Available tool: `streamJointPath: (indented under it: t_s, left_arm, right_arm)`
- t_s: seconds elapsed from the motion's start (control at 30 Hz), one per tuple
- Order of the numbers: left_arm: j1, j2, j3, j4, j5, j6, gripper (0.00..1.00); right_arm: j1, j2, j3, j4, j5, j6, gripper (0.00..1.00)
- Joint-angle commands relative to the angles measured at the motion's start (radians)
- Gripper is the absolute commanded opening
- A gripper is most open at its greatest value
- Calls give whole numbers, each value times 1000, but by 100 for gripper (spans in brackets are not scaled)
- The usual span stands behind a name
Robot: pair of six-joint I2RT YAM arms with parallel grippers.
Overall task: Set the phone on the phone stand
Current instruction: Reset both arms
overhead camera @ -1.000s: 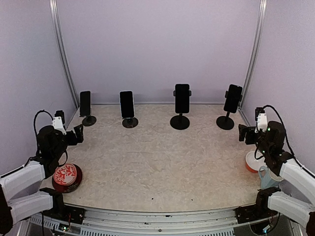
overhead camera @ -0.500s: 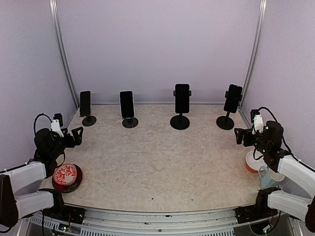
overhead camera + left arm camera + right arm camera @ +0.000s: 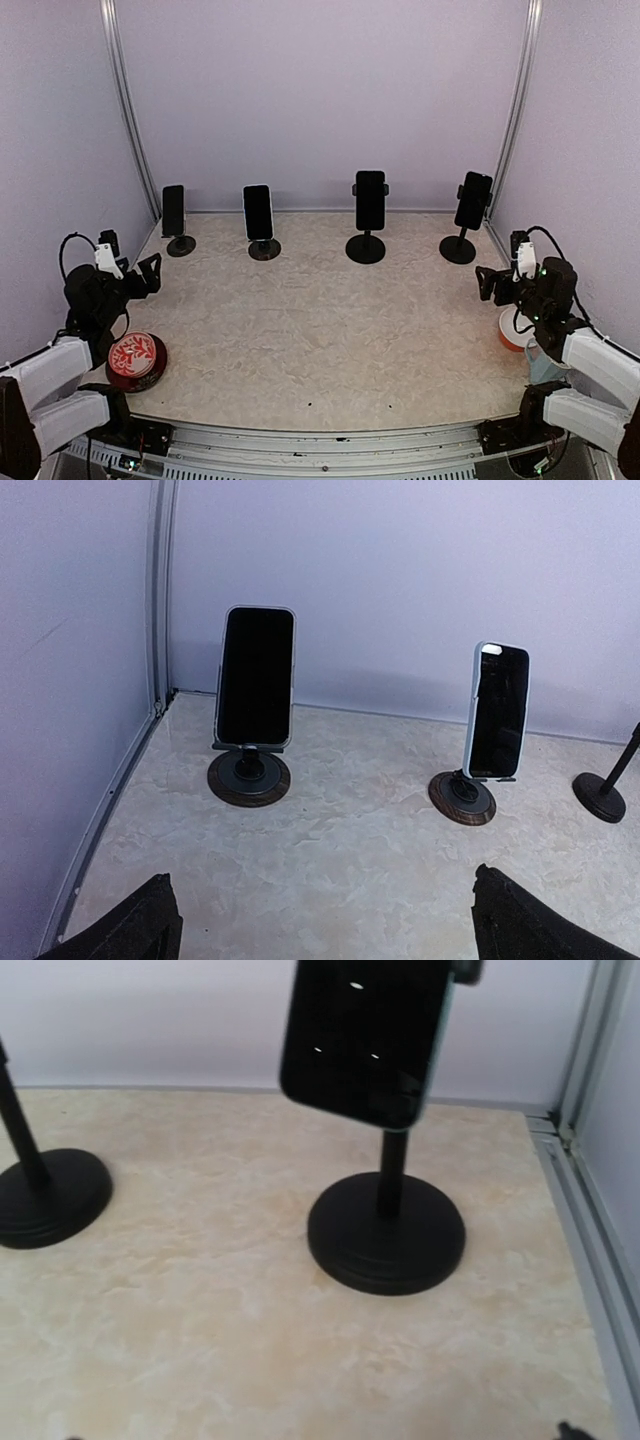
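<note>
Several dark phones stand upright on phone stands along the back wall: a phone (image 3: 173, 210) at far left, a phone (image 3: 258, 211) beside it, one (image 3: 370, 200) on a tall black stand (image 3: 365, 248), one (image 3: 473, 200) on the stand (image 3: 458, 249) at right. My left gripper (image 3: 150, 272) hangs open and empty at the left edge, facing the two left phones (image 3: 255, 675) (image 3: 497, 710), well short of them. My right gripper (image 3: 487, 282) is open and empty at the right edge, facing the rightmost phone (image 3: 365, 1035) on its stand (image 3: 386, 1232).
A red round tin (image 3: 135, 360) sits near the left arm's base. An orange-and-white bowl (image 3: 515, 328) and a pale blue cup (image 3: 540, 360) sit under the right arm. Metal rails run up both back corners.
The right arm has lowered a little; the left arm has hardly moved. Both grippers stayed open. The phones and stands have not moved.
</note>
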Motion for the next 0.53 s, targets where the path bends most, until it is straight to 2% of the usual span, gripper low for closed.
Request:
streamJointPath:
  t_s: [0.0,0.17,0.5]
  left_arm:
    - [-6,-34,-14,-22,-26,-5,99]
    - [-14,-26,-15,-20,-24,-6,99]
    - [-20,-18,-21,-11,-26,-1,99]
  right_arm:
    - [-12,-22,-53,62,-15,6,100]
    - [-12,-53,-101,89,3,19,100]
    - [-12,-51,-82,93,-25,7,100]
